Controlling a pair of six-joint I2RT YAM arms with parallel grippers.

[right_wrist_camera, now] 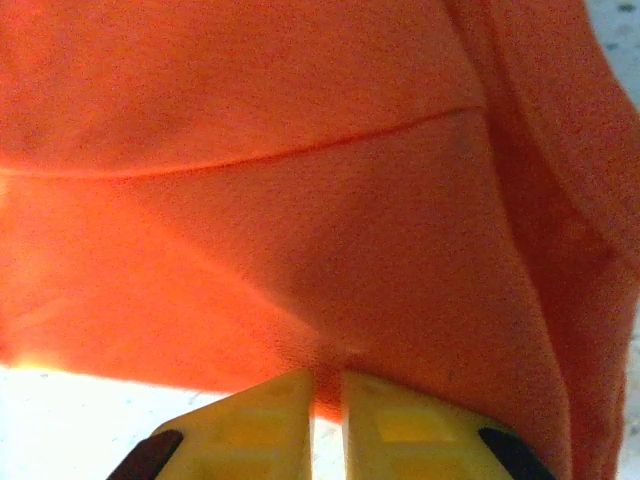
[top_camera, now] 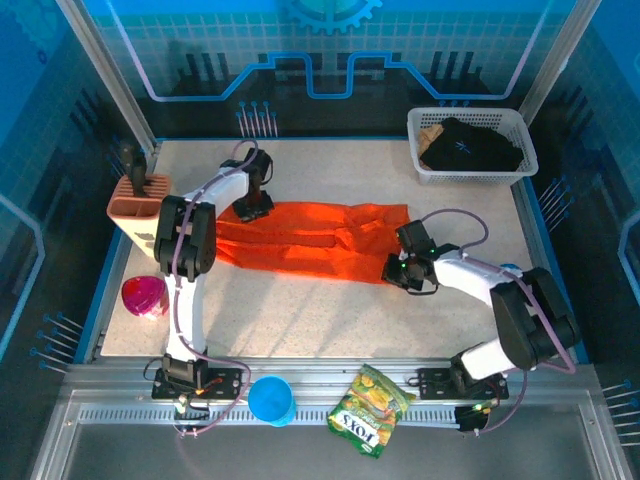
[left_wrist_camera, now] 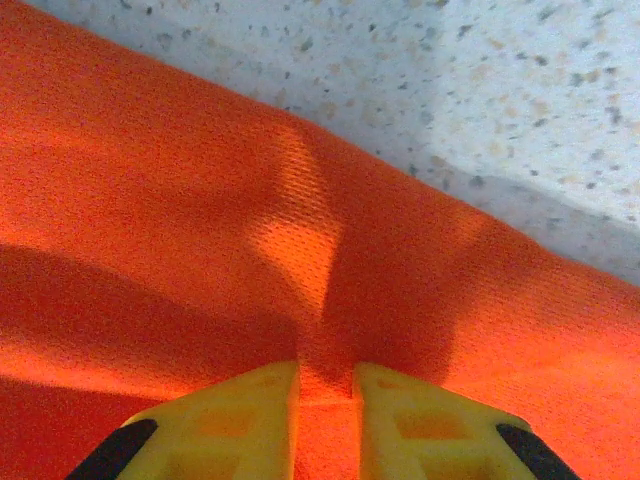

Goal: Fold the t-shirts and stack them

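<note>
The orange t-shirt [top_camera: 310,240] lies folded into a long band across the middle of the table. My left gripper [top_camera: 255,208] is at its far left edge, shut with a ridge of orange cloth [left_wrist_camera: 300,250] pinched between the yellow fingers [left_wrist_camera: 240,420]. My right gripper [top_camera: 397,270] is at the shirt's near right corner, shut on a fold of the orange fabric [right_wrist_camera: 300,250] next to the hem; its fingertips [right_wrist_camera: 400,420] are almost together. A black t-shirt [top_camera: 470,148] with a small pale mark lies bunched in the basket at the back right.
The white basket [top_camera: 520,125] stands at the back right corner. A brown holder [top_camera: 135,205] and a pink cup [top_camera: 145,295] are at the left edge. A blue cup [top_camera: 270,400] and a green-yellow snack bag [top_camera: 370,410] rest on the front rail.
</note>
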